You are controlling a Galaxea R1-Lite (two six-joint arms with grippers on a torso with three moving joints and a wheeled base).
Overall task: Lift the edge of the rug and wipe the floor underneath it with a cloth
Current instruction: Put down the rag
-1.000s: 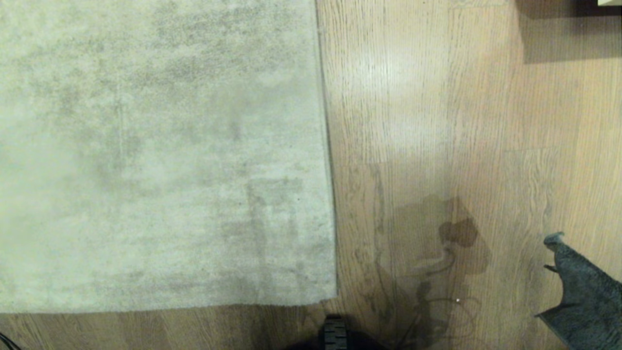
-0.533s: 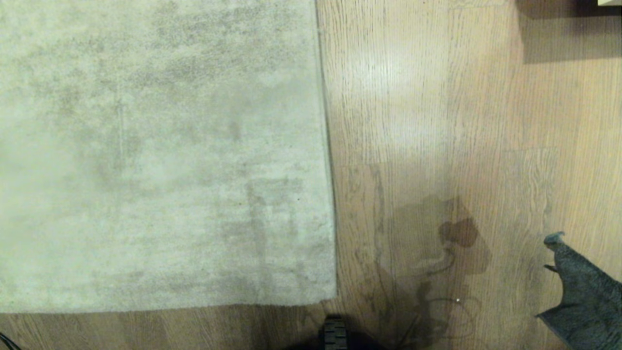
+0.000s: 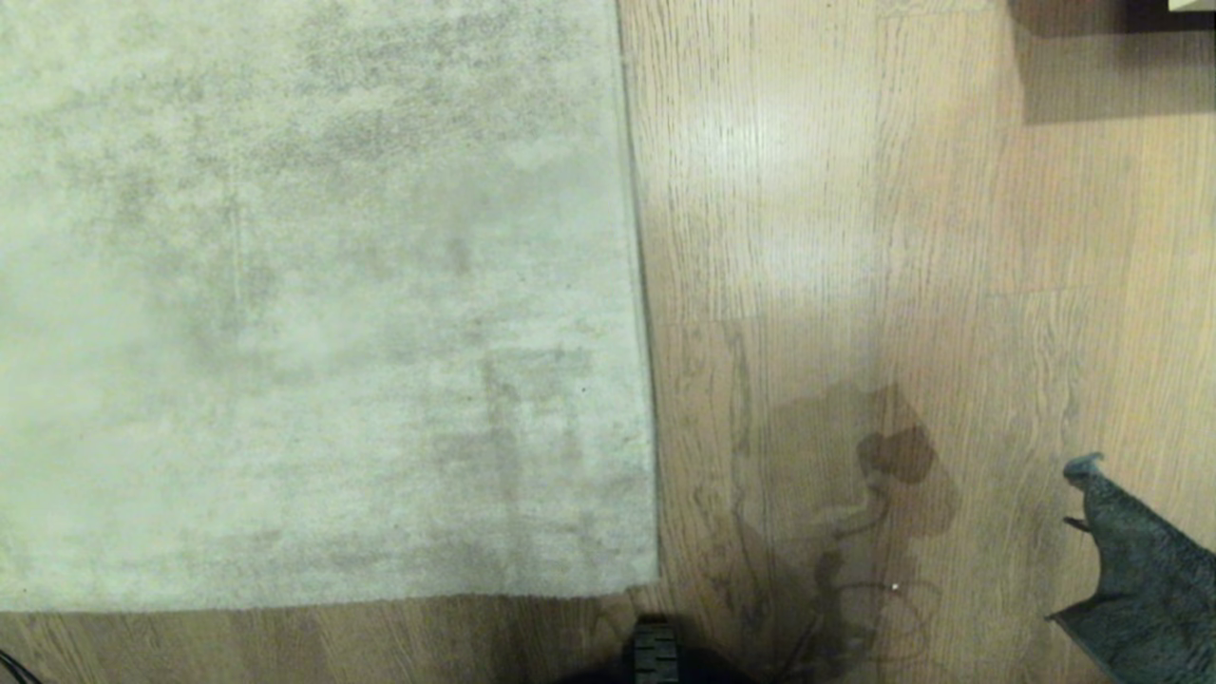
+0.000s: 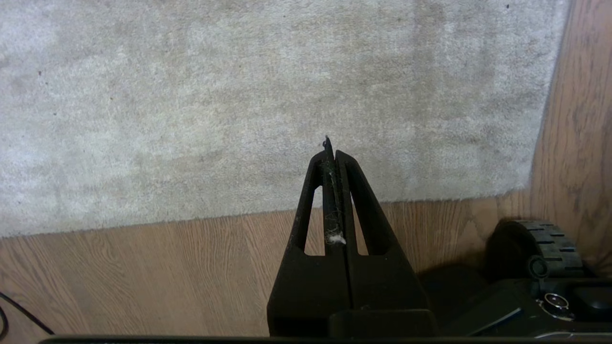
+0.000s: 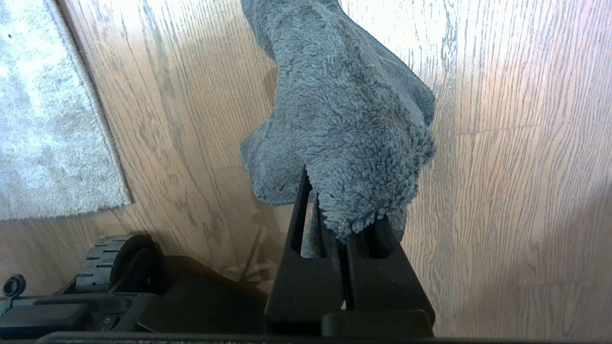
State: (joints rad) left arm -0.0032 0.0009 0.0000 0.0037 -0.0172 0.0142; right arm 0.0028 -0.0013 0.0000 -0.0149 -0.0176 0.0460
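Note:
The pale grey-beige rug (image 3: 304, 285) lies flat over the left half of the head view, its near right corner close to my base. Light wood floor (image 3: 807, 190) runs along its right and near edges. My right gripper (image 5: 334, 196) is shut on the dark grey-teal fuzzy cloth (image 5: 349, 110), which drapes over the fingertips and hangs above bare floor right of the rug (image 5: 43, 134). The cloth (image 3: 1140, 579) pokes into the head view at the lower right. My left gripper (image 4: 331, 149) is shut with only lint between its fingers, held above the rug's (image 4: 239, 95) near edge.
My base's black wheel (image 3: 654, 655) sits just off the rug's near right corner, seen also as a wheel (image 4: 540, 239) in the left wrist view. A dark piece of furniture (image 3: 1168, 9) casts a shadow at the far right. A thin black cable (image 4: 19, 310) lies on the floor.

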